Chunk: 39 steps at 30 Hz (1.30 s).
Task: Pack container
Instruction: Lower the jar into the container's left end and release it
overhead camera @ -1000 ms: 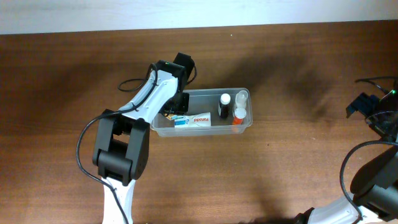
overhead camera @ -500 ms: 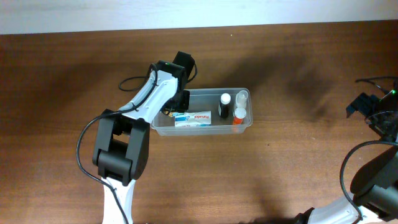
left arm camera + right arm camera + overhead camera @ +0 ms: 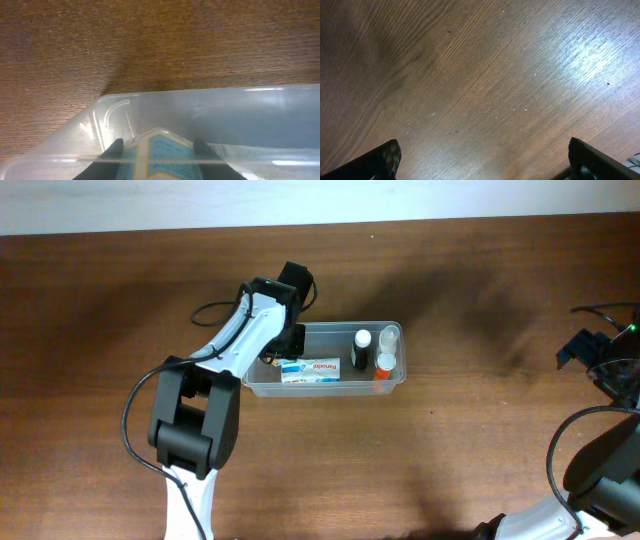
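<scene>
The clear plastic container [image 3: 330, 327] stands mid-table; its wall crosses the lower half of the left wrist view [image 3: 225, 110]. Inside lie a white-and-blue box [image 3: 312, 370] and, at the right end, three small bottles: a dark one [image 3: 361, 350], a clear one [image 3: 389, 337] and an orange one [image 3: 384, 368]. My left gripper [image 3: 286, 352] reaches into the container's left end. In the left wrist view its fingers [image 3: 157, 148] press both sides of a separate blue-and-yellow item, low inside the container. My right gripper [image 3: 578, 348] is far right, open and empty over bare wood [image 3: 485, 160].
A black cable [image 3: 208, 315] loops on the table behind the left arm. The table's back edge meets a white wall [image 3: 320, 200]. The right arm's base and cables [image 3: 620, 370] sit at the right edge.
The box has stayed in about the same place inside the container. The left gripper has moved very little. The right arm has not moved.
</scene>
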Each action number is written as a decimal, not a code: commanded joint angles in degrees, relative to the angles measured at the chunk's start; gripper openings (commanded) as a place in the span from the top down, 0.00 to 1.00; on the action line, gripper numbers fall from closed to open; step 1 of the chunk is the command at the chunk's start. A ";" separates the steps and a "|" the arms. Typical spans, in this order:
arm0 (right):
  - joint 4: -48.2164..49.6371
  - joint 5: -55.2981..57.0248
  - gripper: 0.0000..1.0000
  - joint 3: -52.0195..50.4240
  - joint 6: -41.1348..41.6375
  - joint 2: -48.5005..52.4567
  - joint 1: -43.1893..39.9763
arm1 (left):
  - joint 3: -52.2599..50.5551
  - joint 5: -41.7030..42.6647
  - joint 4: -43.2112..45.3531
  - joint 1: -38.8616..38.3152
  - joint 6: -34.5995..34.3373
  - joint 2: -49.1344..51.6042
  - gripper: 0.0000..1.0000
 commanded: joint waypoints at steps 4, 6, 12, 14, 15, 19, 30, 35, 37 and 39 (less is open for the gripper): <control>0.02 0.50 0.02 -0.13 0.11 -0.66 -0.24 | -0.83 -1.09 0.39 0.13 -0.57 -4.92 0.81; 0.02 0.50 0.02 -0.13 0.11 -0.66 -0.24 | -0.83 -1.09 0.15 0.13 -0.59 -5.05 0.81; 0.02 0.50 0.02 -0.13 0.11 -0.66 -0.24 | -1.07 -3.78 -1.38 0.42 -0.59 -5.03 0.82; 0.02 0.50 0.02 -0.13 0.11 -0.66 -0.24 | -1.07 -4.04 -1.75 0.79 -0.61 -5.05 0.81; 0.02 0.50 0.02 -0.13 0.11 -0.66 -0.24 | -1.07 -4.04 -1.88 0.83 -0.61 -5.03 0.82; 0.02 0.50 0.02 -0.13 0.11 -0.66 -0.24 | -1.07 -4.02 -1.70 1.29 -0.61 -5.03 0.82; 0.02 0.50 0.02 -0.13 0.11 -0.66 -0.24 | -1.07 -3.87 -0.57 1.42 -0.61 -5.03 0.81; 0.02 0.50 0.02 -0.13 0.11 -0.66 -0.24 | -1.07 -3.85 -0.17 1.42 -0.63 -5.03 0.81; 0.02 0.50 0.02 -0.13 0.11 -0.66 -0.24 | -1.18 -3.85 0.09 1.42 -0.63 -5.03 0.81; 0.02 0.50 0.02 -0.13 0.11 -0.66 -0.24 | -2.03 -3.85 1.14 1.42 -1.09 -5.03 0.82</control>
